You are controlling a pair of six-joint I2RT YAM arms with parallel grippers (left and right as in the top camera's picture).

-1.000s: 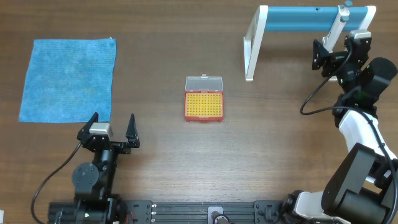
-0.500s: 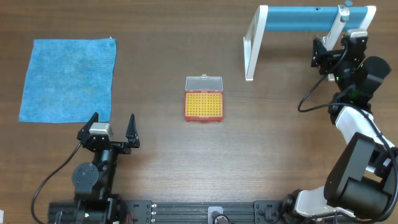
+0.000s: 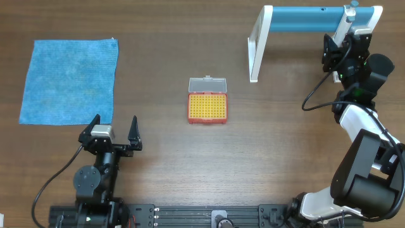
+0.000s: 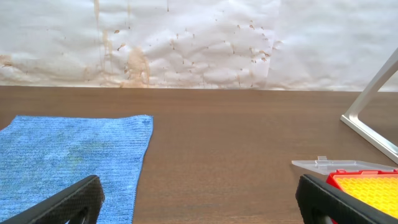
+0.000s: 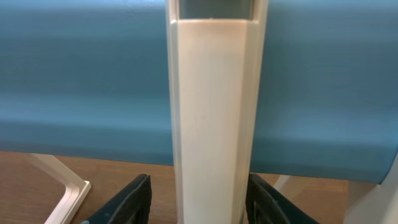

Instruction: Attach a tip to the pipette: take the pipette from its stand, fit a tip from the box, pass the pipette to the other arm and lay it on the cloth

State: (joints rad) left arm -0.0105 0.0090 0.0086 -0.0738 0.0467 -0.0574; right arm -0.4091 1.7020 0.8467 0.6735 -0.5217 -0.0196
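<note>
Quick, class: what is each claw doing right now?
Left claw: open, holding nothing.
Right claw: open, straddling the white plastic pipette at its blue stand.

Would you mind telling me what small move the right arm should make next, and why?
Probably close the right gripper on the pipette. Its open fingers sit on either side of the white body, which hangs on the blue stand, and nothing is gripped yet.
</note>
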